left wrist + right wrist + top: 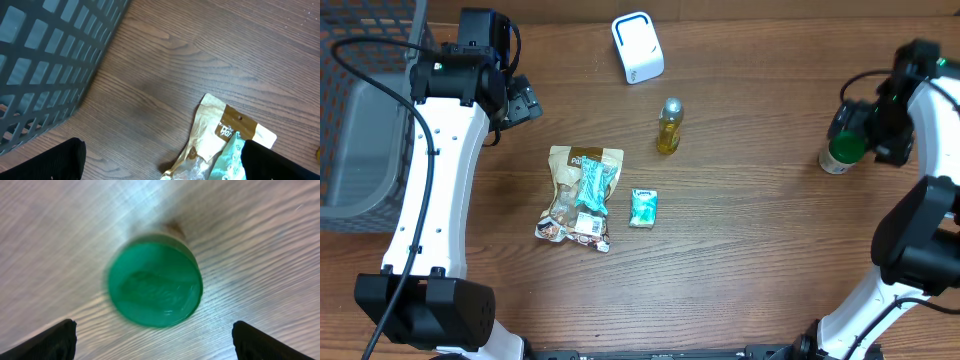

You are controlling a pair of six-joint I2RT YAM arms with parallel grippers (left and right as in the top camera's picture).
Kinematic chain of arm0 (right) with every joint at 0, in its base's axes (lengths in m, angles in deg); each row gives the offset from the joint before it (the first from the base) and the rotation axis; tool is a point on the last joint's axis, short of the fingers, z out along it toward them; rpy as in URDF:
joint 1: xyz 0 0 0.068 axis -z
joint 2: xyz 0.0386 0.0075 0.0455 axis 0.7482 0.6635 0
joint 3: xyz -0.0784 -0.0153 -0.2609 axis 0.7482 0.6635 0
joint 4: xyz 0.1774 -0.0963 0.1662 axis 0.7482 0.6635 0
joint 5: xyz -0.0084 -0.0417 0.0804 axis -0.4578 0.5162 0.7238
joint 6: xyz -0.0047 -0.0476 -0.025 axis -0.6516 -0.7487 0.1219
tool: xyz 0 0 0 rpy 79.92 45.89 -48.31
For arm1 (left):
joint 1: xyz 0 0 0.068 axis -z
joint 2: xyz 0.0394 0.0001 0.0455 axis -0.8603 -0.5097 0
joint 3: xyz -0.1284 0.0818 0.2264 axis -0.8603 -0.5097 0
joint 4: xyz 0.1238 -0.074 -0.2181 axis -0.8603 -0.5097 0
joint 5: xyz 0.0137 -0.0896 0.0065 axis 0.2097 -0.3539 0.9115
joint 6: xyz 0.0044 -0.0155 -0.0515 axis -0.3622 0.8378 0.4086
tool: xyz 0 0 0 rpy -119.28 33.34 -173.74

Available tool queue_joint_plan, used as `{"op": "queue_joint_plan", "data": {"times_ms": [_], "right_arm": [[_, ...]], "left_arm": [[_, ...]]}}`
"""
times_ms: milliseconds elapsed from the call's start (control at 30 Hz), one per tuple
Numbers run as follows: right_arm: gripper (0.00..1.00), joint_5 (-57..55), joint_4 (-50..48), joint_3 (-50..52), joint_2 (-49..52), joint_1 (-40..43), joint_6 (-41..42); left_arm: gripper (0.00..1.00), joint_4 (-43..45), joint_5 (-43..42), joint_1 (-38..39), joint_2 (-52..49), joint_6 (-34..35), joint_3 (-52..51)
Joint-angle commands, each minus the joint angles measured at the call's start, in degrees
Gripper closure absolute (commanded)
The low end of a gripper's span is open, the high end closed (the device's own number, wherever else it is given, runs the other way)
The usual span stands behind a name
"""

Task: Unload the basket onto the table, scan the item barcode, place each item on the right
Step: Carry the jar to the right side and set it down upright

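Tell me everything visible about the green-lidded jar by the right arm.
The green-lidded jar is round, with a glossy green lid, apparently plastic, over a white body. It stands upright on the wooden table near its right edge, directly below the right gripper, whose fingers stand wide apart, clear of it.

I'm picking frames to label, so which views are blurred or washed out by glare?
Right wrist view: the green lid is smeared soft, and a bright glare band washes the table above it. Left wrist view: wood grain and the snack pouch are sharp. Overhead view: evenly lit, crisp.
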Motion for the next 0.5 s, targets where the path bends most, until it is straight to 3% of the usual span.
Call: {"op": "queue_joint_plan", "data": {"times_ms": [0, 200, 467], "right_arm": [[0.05, 1.79, 5.14, -10.97, -0.92, -3.48, 0.63], [0.00, 2.49, 11.19, -21.14, -0.92, -14.73, 1.31], [0.00, 10.82, -0.63, -19.87, -0.90, -31.54, 4.37]], "left_arm": [[0.00, 0.07, 0.79, 0.11, 0.81, -1.07, 1.07], [0.00, 0.07, 0.79, 0.11, 0.81, -1.07, 1.07], [0.00, 0.07, 0.79, 0.11, 0.81, -1.07, 1.07]]}}
